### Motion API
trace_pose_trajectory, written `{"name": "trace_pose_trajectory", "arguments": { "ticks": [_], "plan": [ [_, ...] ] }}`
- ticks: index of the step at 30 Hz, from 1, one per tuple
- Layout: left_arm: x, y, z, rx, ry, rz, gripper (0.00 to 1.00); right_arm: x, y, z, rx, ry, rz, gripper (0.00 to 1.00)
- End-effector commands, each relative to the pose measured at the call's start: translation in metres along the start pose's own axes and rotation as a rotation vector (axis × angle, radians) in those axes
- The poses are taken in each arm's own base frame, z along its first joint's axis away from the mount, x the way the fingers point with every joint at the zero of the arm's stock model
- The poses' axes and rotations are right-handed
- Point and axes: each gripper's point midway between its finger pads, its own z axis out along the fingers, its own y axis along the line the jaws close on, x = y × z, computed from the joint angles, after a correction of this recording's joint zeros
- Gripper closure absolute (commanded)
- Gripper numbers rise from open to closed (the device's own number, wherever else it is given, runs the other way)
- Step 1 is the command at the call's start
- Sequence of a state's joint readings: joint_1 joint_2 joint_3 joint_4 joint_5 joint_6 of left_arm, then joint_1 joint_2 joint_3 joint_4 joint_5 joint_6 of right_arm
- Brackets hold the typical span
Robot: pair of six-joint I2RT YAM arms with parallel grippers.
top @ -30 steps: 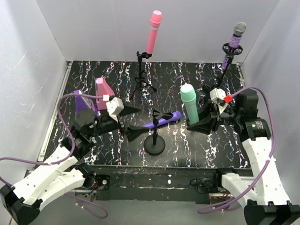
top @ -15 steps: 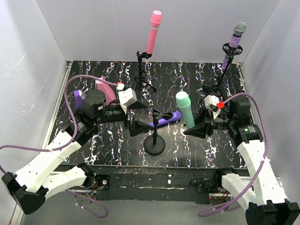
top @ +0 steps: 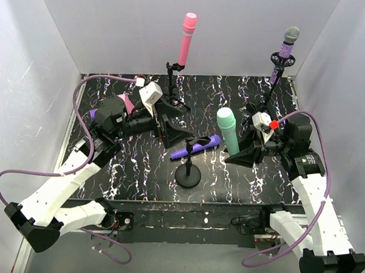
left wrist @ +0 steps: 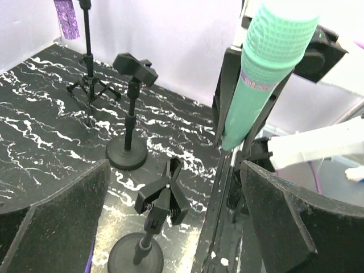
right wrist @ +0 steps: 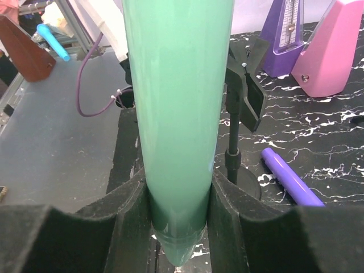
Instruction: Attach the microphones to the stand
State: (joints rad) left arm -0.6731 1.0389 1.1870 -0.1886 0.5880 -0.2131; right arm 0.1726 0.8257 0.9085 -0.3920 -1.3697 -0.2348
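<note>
At 3 o'clock of the centre stand (top: 188,168), right claw (top: 237,155) clamped on base of mint mic (top: 228,129); mic upright, head up. Left claw (top: 172,131) at 10 o'clock of same stand, jaws wide apart, nothing held, above tabletop (top: 133,166). Purple mic (top: 196,148) lying flat on tabletop, just behind the stand's clip, at 12 o'clock of its base. Pink mic (top: 187,38) upright in mid tripod (top: 171,88), 12 o'clock at back. Glitter mic (top: 287,47) upright in right tripod (top: 270,87), 2 o'clock at back
</note>
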Motion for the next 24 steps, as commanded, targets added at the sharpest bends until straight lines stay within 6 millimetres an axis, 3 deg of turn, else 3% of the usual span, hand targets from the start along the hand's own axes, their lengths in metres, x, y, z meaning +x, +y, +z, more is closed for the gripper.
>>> {"name": "trace_pose_trajectory", "arguments": {
  "ticks": [1,6,11,18,24],
  "plan": [
    [-0.04,-0.008,0.002,0.001,-0.121,-0.051,0.02,-0.03,0.012,0.001,-0.043,-0.023,0.011,0.99],
    [-0.065,-0.047,0.041,0.109,-0.189,-0.029,0.02,-0.062,0.011,0.002,-0.018,-0.034,0.055,0.99],
    [-0.054,-0.093,0.092,0.219,-0.162,0.038,0.02,-0.085,0.015,0.003,-0.028,-0.067,0.125,0.99],
    [-0.044,-0.102,0.121,0.163,-0.234,0.033,0.02,-0.092,0.023,0.002,-0.033,-0.083,0.143,0.99],
    [-0.053,-0.09,0.121,0.065,-0.328,0.007,0.18,-0.084,0.021,0.003,-0.035,-0.081,0.16,0.99]
  ]
}}
